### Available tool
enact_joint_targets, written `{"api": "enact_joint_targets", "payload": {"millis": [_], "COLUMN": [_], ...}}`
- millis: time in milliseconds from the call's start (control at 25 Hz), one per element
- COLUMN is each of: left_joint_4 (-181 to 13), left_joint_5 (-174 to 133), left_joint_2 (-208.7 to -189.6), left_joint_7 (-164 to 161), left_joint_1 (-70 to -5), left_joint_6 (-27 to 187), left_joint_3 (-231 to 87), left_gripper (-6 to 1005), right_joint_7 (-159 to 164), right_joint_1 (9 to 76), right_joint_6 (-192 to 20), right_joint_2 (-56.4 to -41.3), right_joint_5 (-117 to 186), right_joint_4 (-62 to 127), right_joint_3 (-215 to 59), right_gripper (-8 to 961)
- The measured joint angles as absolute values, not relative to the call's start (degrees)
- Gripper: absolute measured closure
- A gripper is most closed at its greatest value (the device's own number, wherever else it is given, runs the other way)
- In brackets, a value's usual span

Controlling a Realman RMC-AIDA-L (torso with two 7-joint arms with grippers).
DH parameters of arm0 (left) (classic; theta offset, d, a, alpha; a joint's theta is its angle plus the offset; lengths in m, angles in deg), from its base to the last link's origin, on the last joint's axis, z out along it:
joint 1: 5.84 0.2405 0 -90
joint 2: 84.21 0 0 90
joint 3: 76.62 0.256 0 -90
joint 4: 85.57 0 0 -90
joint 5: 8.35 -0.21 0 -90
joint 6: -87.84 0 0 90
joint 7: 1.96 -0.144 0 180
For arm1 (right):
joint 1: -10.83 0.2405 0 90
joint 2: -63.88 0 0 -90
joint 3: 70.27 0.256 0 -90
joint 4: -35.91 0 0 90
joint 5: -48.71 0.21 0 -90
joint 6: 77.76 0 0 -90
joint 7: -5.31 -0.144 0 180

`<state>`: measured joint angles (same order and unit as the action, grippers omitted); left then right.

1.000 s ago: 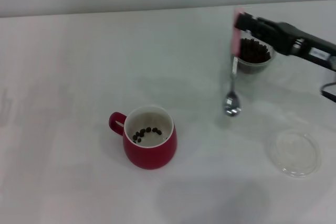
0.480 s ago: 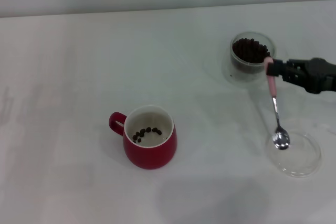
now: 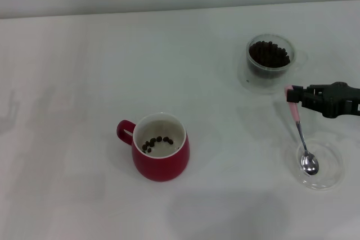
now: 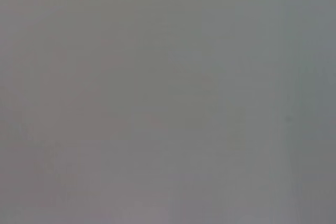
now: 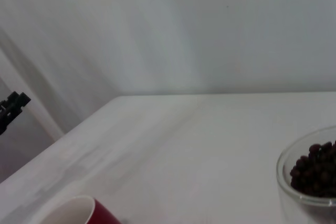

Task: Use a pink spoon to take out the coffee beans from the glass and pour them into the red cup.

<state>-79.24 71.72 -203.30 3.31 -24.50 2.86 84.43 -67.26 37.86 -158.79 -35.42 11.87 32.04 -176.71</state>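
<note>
My right gripper (image 3: 294,95) at the right of the head view is shut on the pale pink handle of the pink spoon (image 3: 302,136). The spoon hangs down with its metal bowl over the flat clear dish (image 3: 320,164). The glass (image 3: 271,56) with a heap of coffee beans (image 3: 270,53) stands behind the gripper; it also shows in the right wrist view (image 5: 310,174). The red cup (image 3: 161,146) stands at centre front with several beans inside; its rim shows in the right wrist view (image 5: 79,213). The left gripper shows at the left edge of the right wrist view.
The white table (image 3: 84,71) carries only the cup, the glass and the flat dish. The back edge of the table meets a pale wall. The left wrist view shows only a plain grey surface.
My right gripper has carried the spoon from in front of the glass to the right and toward the front; the spoon's bowl now hangs over the flat clear dish.
</note>
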Motion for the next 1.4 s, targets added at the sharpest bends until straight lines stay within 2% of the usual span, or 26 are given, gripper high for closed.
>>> {"api": "enact_joint_targets", "payload": {"millis": [440,680,800,880,920,1000,1080,1120,1200,1400], "left_joint_4": [-79.25,-79.25,-79.25,-79.24,-79.25,-79.24,-79.24,-79.21,-78.96,-78.62], "left_joint_5": [71.79,71.86,71.99,72.01,72.03,72.03,72.08,72.06,71.95,72.22], "left_joint_2": [-203.30,-203.30,-203.30,-203.30,-203.30,-203.32,-203.33,-203.35,-203.40,-203.46], "left_joint_7": [3.31,3.31,3.31,3.31,3.31,3.31,3.31,3.31,3.32,3.54], "left_joint_1": [-24.48,-24.26,-24.02,-23.99,-23.98,-23.98,-23.98,-24.08,-24.42,-24.75], "left_joint_6": [2.76,2.44,2.05,2.01,2.01,2.00,2.01,2.09,2.32,2.38], "left_joint_3": [84.13,84.12,84.13,84.13,84.12,84.13,84.13,84.13,84.14,84.12], "left_gripper": [272,272,272,273,274,274,273,273,273,273], "right_joint_7": [-69.39,-68.73,-64.99,-59.70,-55.01,-45.40,-34.58,-29.33,-22.05,-14.23], "right_joint_1": [37.80,37.72,36.88,35.23,33.82,31.06,29.57,29.98,32.27,35.70], "right_joint_6": [-157.95,-158.46,-159.43,-160.78,-161.38,-161.55,-160.80,-160.99,-162.71,-157.01], "right_joint_2": [-36.50,-36.05,-36.51,-37.79,-39.37,-43.83,-49.20,-50.81,-51.41,-51.60], "right_joint_5": [10.63,11.18,11.21,11.16,11.22,11.39,12.04,12.72,15.09,19.50], "right_joint_4": [32.19,31.66,31.04,29.44,27.84,24.04,21.22,21.27,25.00,31.74], "right_joint_3": [-177.67,-172.30,-165.19,-157.53,-152.44,-141.64,-130.11,-125.60,-120.54,-119.85], "right_gripper": [765,570,476,416,386,325,233,188,96,109]}}
